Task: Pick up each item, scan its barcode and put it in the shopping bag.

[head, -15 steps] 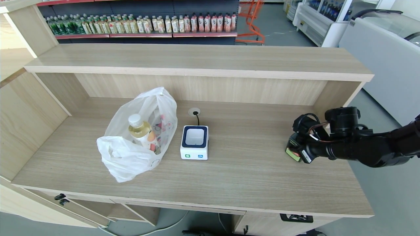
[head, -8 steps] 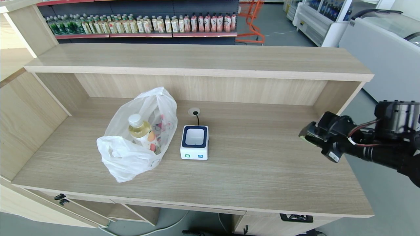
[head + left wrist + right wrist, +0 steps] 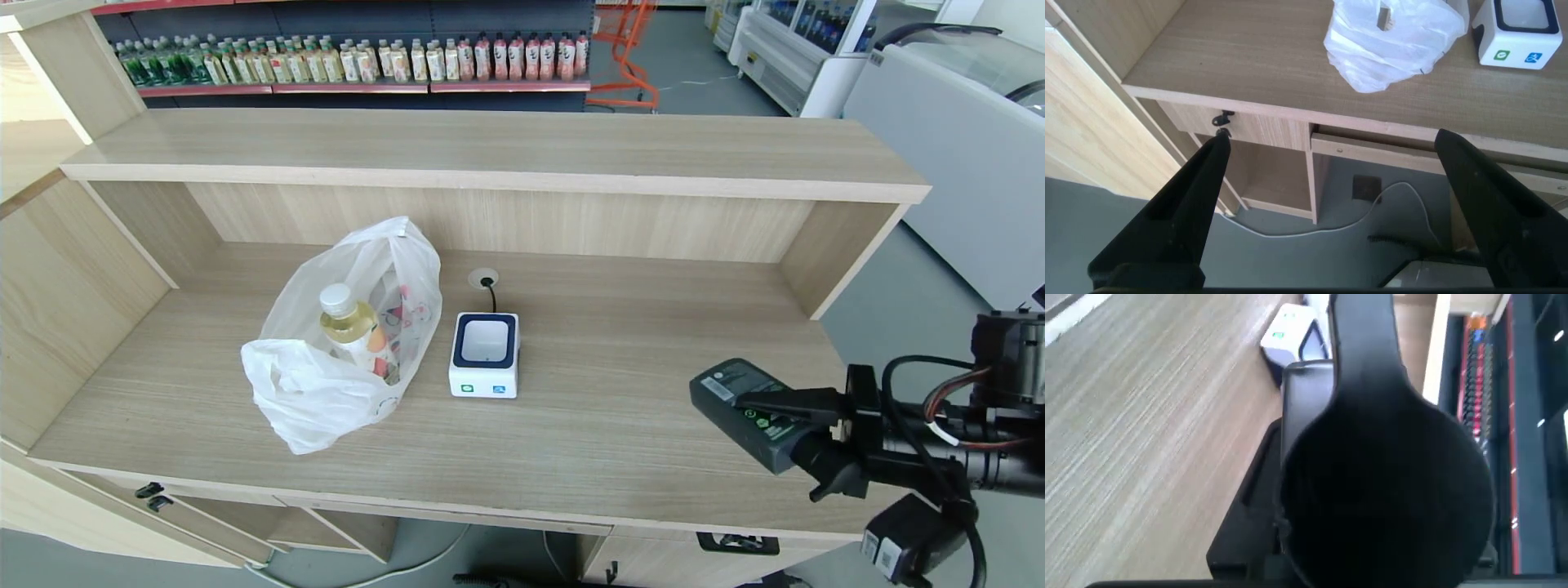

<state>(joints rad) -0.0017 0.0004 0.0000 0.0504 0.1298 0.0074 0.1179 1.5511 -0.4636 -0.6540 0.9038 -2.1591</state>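
Right end effector (image 3: 804, 429) pinches a dark flat pack (image 3: 735, 396) over the tabletop's (image 3: 620, 441) right front corner, label up, probably lined up for the scanner (image 3: 484, 354). Shopping bag (image 3: 326, 392) sits just left of the scanner, ready. Left end effector (image 3: 1331, 143) hangs spread, off the tabletop's front edge.

counter (image 3: 620, 441) layout
shopping bag (image 3: 326, 400), bottle (image 3: 347, 322) inside, just left of the scanner (image 3: 484, 355); flat pack (image 3: 727, 392) over the right front edge.

bottle (image 3: 349, 327) half hidden, scanner (image 3: 1523, 37) fully in view
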